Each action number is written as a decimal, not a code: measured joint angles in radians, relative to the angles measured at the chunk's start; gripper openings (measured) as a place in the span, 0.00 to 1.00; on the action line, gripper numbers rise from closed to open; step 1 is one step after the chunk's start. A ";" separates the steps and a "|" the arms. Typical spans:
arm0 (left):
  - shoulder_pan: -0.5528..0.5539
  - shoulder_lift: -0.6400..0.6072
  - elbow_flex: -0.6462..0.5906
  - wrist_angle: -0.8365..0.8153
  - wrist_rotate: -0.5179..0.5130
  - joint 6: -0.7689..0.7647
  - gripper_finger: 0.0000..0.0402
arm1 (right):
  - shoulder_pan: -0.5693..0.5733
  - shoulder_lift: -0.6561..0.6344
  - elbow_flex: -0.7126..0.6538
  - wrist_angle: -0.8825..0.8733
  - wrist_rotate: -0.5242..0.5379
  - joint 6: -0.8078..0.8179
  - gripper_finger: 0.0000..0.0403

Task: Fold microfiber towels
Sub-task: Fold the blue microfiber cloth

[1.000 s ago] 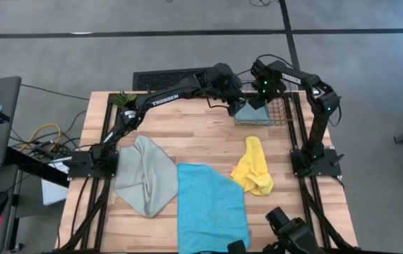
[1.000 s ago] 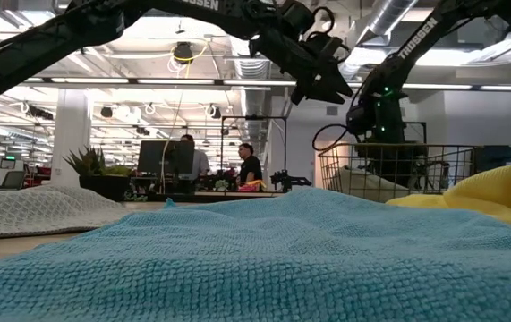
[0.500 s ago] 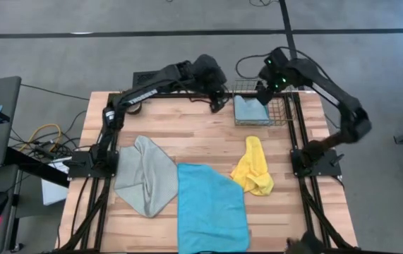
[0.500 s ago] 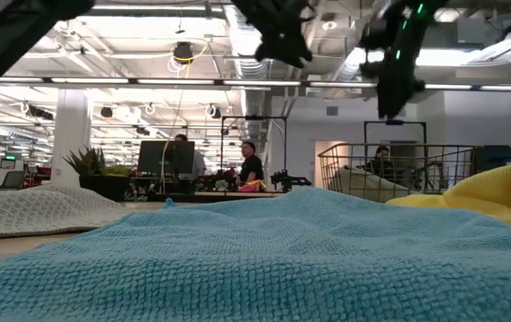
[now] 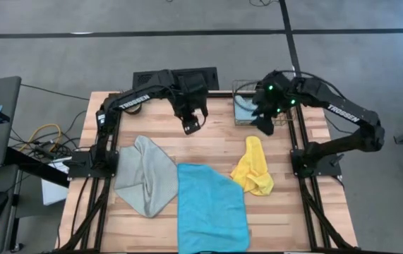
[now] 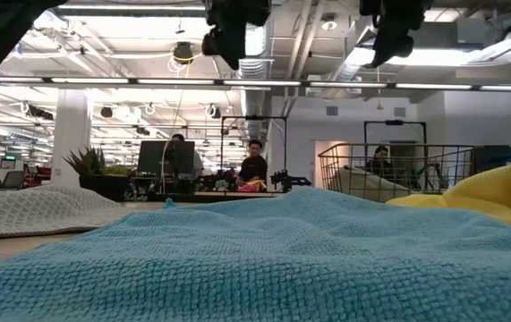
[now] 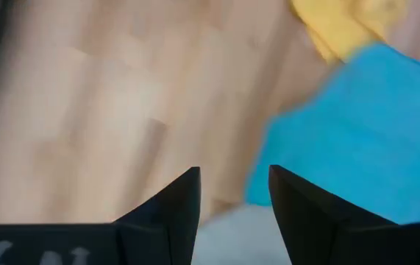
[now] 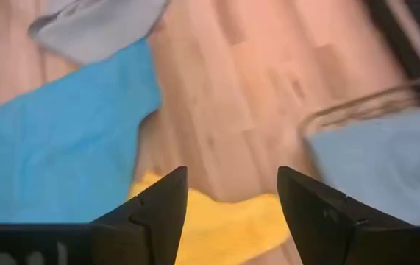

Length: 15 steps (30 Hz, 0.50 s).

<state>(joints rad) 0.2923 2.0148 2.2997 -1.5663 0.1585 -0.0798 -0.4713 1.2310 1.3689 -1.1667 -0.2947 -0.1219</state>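
Four microfiber towels show. A grey-green one (image 5: 145,174) lies crumpled at the near left, a cyan one (image 5: 212,204) lies spread at the near middle, and a yellow one (image 5: 253,166) lies bunched to its right. The pale blue one (image 5: 247,107) lies folded inside the wire basket (image 5: 238,88) at the far right. My left gripper (image 5: 190,123) hangs open above bare wood at the far middle, its fingers empty (image 7: 233,188). My right gripper (image 5: 263,125) hangs open in the air just in front of the basket, above the yellow towel's far end (image 8: 232,188).
Bare wooden tabletop (image 5: 208,144) lies between the basket and the three loose towels. The table's black frame rails (image 5: 301,190) run along both sides. In the low view, people sit at desks (image 6: 253,165) in the room behind, far from the table.
Both grippers have risen and drawn back from the basket, staying open. The left one has gone toward the table's left and near edge and tipped to point more steeply down. The right one has swung toward the near edge and rolled. The towels have not moved.
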 joint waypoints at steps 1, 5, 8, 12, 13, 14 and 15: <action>-0.002 -0.001 -0.023 -0.006 0.047 0.008 0.38 | 0.022 0.001 -0.009 -0.001 0.000 0.000 0.58; -0.026 -0.017 -0.169 -0.003 0.139 0.031 0.38 | 0.093 0.005 -0.048 -0.003 0.000 0.035 0.58; -0.038 -0.021 -0.311 -0.005 0.175 0.038 0.38 | 0.126 0.004 -0.071 -0.004 0.004 0.086 0.58; -0.040 -0.022 -0.486 0.040 0.204 0.046 0.38 | 0.166 0.004 -0.084 -0.006 0.007 0.114 0.58; -0.040 -0.022 -0.528 0.073 0.203 0.046 0.38 | 0.176 0.004 -0.084 -0.005 0.007 0.114 0.58; -0.040 -0.022 -0.565 0.099 0.200 0.045 0.38 | 0.185 0.004 -0.084 -0.005 0.007 0.115 0.58; -0.040 -0.022 -0.602 0.131 0.199 0.040 0.38 | 0.192 0.004 -0.084 -0.004 0.007 0.116 0.58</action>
<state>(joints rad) 0.2523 1.9930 1.6979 -1.4353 0.3579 -0.0399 -0.2790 1.2354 1.2846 -1.1707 -0.2878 -0.0063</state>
